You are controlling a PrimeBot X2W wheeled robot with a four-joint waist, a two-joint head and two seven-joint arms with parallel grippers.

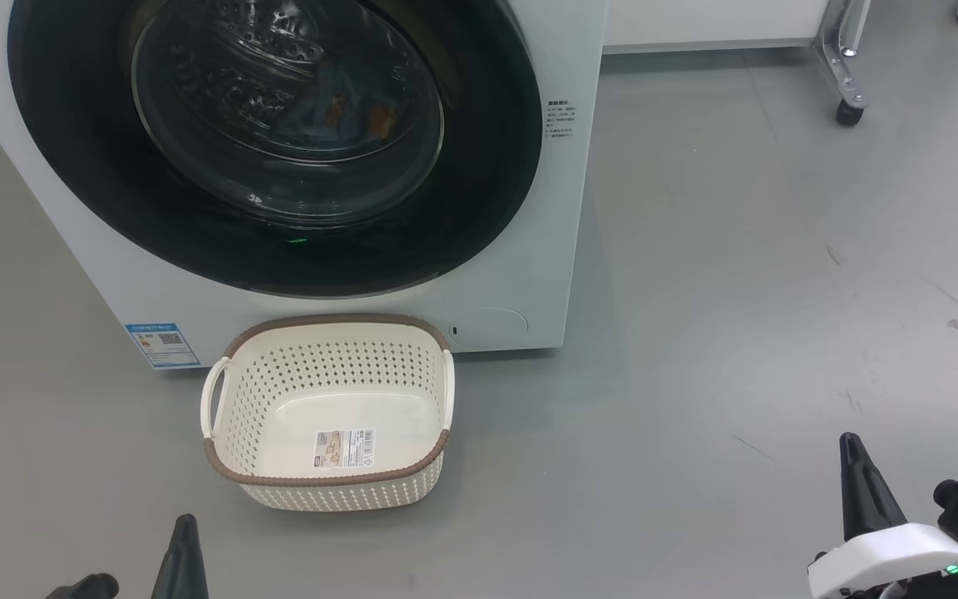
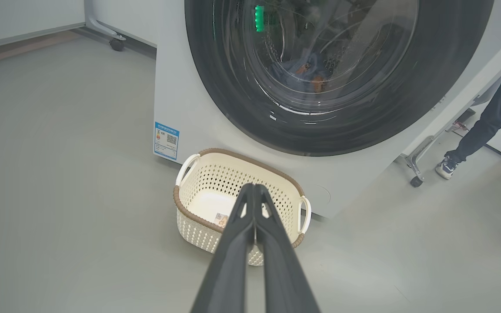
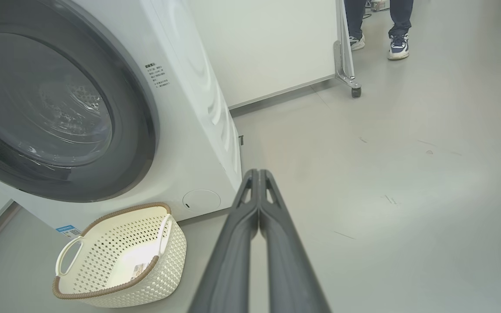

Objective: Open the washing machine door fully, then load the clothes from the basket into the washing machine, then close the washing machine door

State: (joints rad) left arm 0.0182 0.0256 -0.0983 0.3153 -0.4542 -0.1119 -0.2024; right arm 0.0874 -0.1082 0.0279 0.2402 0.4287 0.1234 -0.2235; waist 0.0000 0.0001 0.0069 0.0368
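Cream basket (image 1: 338, 374) holds a sticker (image 1: 345, 448); clothes (image 1: 356, 112) in washing machine (image 1: 566, 249)

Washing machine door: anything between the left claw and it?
The empty basket, on the floor against the washing machine below the closed washing machine door, sits low and straight ahead of the shut left claw. Nothing visible stands above it.

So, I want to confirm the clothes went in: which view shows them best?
Left wrist view: the clothes show blue and orange through the washing machine door glass. The head view shows them dimmer; the right wrist view, not at all.
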